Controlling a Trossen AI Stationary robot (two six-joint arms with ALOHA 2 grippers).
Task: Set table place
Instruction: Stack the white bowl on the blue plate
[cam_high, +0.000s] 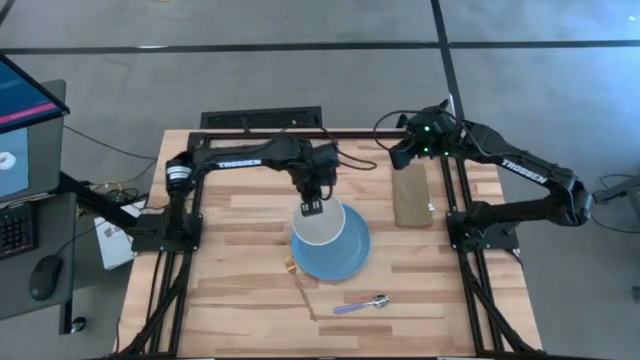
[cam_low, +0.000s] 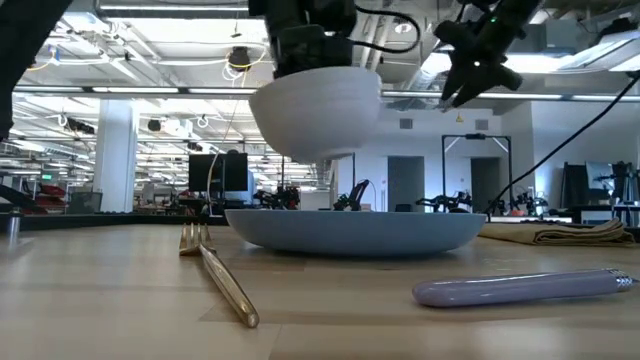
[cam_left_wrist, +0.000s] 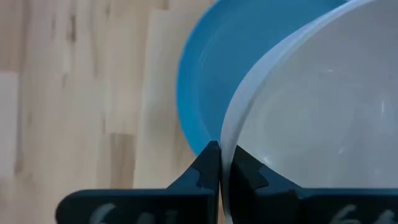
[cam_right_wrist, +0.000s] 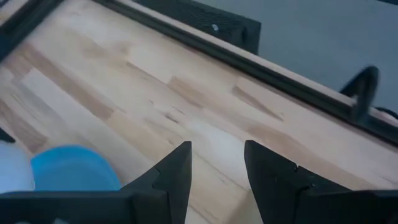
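**Bowl up in the air, place half set**

My left end effector (cam_high: 312, 208) pinches the rim of a white bowl (cam_high: 322, 223). My two fingers (cam_left_wrist: 209, 167) are clenched on the thin edge, one on each side. In the low view the bowl hangs above the blue plate (cam_high: 340, 255) and does not touch it. It tilts a little. From above, the bowl is over the back part of the plate.

My right end effector (cam_right_wrist: 214, 163) waits up high near the back right corner of the bench (cam_high: 240, 300). Its fingers are apart and hold nothing. Just below it in the high view an olive-brown pad (cam_high: 411, 196) lies flat on the wood.

I think the job is about half done. The plate is already down in the middle of the bench. A gold fork (cam_low: 215, 270) lies just beside the plate, at a slant toward the front. A spoon with a purple handle (cam_high: 361, 303) lies nearer the front edge, apart from the plate. What is left, I guess, is to set the bowl down on the plate and let go. The fork and spoon may want to be put straight too.

The bench is big and made of light wooden planks. It has a black metal frame around it. Its top looks smooth and flat.
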